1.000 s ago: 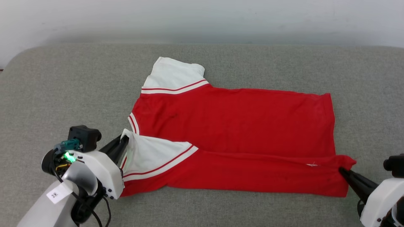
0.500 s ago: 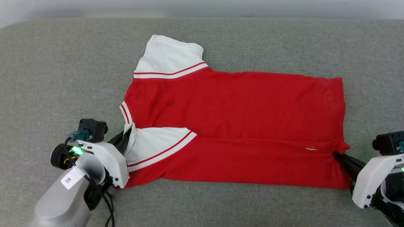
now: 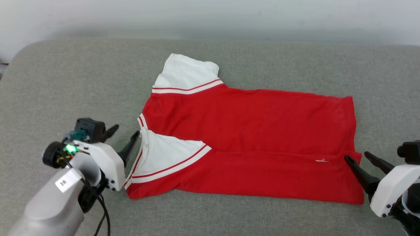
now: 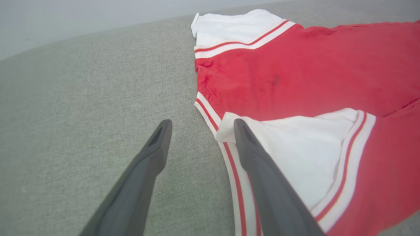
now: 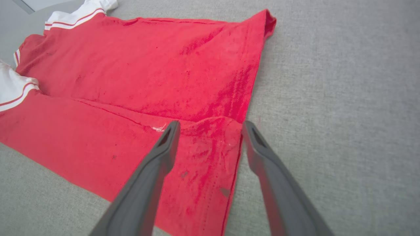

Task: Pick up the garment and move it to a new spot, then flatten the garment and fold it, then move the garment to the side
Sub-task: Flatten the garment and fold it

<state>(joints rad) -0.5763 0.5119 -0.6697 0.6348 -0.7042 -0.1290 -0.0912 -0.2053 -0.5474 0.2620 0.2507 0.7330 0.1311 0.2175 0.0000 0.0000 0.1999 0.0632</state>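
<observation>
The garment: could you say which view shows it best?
The head view: the whole garment is in frame. The left wrist view shows its sleeve end; the right wrist view mostly its hem end.

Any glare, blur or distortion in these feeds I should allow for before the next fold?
Head view: soft even light, no glare, shirt sharp. Left wrist view: wide-angle stretch, left pincer soft toward the lens, colours slightly washed. Right wrist view: the shirt's red looks blotchy and oversaturated, right pincer blurred at the bottom edge.
</observation>
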